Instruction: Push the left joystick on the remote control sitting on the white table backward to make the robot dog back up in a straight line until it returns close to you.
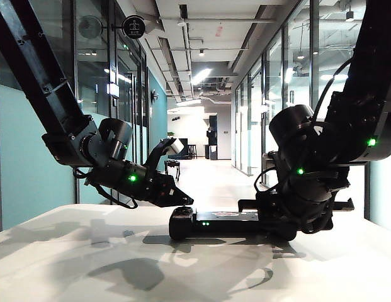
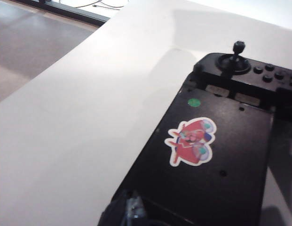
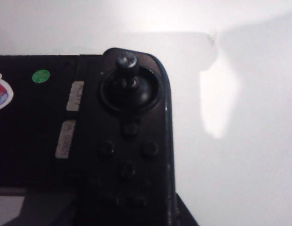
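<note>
Exterior view: both arms bent low over the remote control [image 1: 211, 223] on the white table [image 1: 88, 264].
Near centre lies the controller; the left gripper [image 1: 181, 200] tips onto its left end, fingers' spread unclear, while the right gripper [image 1: 289, 217] covers its right end, grip unclear. Far down the corridor stands the robot dog [image 1: 172, 166].

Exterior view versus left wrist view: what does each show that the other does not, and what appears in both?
Only the exterior view shows both arms, the left gripper low over the remote control's left end, the right gripper at its right end, and the robot dog far down the corridor. Only the left wrist view shows a thumbstick and round buttons. Both show the remote control lying on the white table.
</note>
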